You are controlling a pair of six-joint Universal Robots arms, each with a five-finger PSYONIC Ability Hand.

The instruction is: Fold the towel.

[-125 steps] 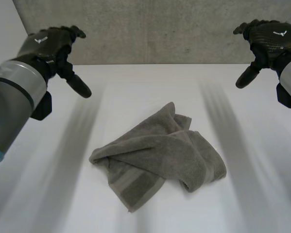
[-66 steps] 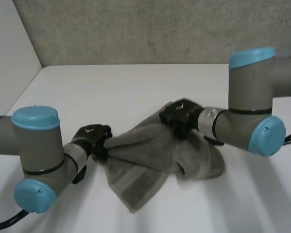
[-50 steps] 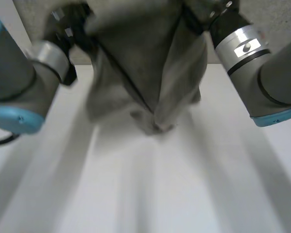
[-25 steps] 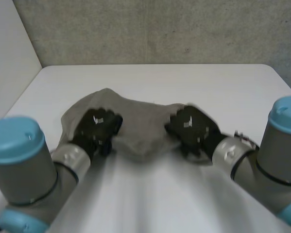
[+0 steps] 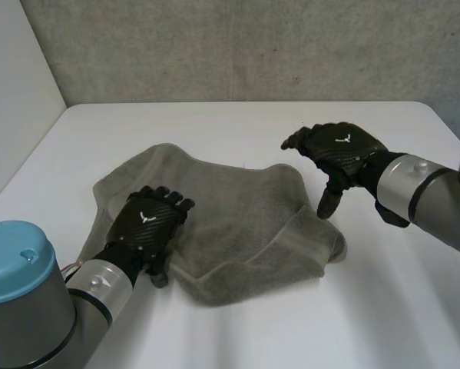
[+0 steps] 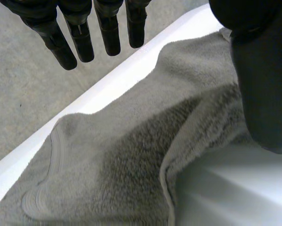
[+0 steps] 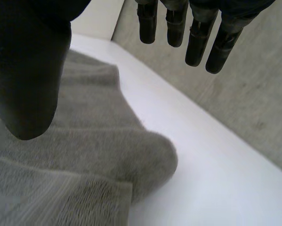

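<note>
On the white bench (image 5: 383, 307), head view: the grey towel (image 5: 237, 223) lay roughly spread at the middle-left. Its near right edge was doubled back into a thick roll. The left robot hand (image 5: 149, 223) sat palm-down over the towel's left part with relaxed fingers pinching nothing; contact with the cloth could not be judged. The right robot hand (image 5: 339, 150) hovered spread, just beside the towel's far right corner and clear of it.

Left wrist view: straight fingers (image 6: 79, 42) and a parted thumb held no cloth. Below them the towel (image 6: 112, 165) showed a raised crease running toward its near edge. Likely risk: withdrawing this palm across the pile could drag the cloth and deepen that crease.

Right wrist view: the fingers (image 7: 192, 37) were splayed above the bare bench (image 7: 202, 179), and the thumb hung over the towel (image 7: 84, 155), beside its rolled corner. Likely risk: a pinch there could catch both layers, so the doubled edge would be carried into the fold. That would leave a lumpy, uneven half with misaligned edges.
</note>
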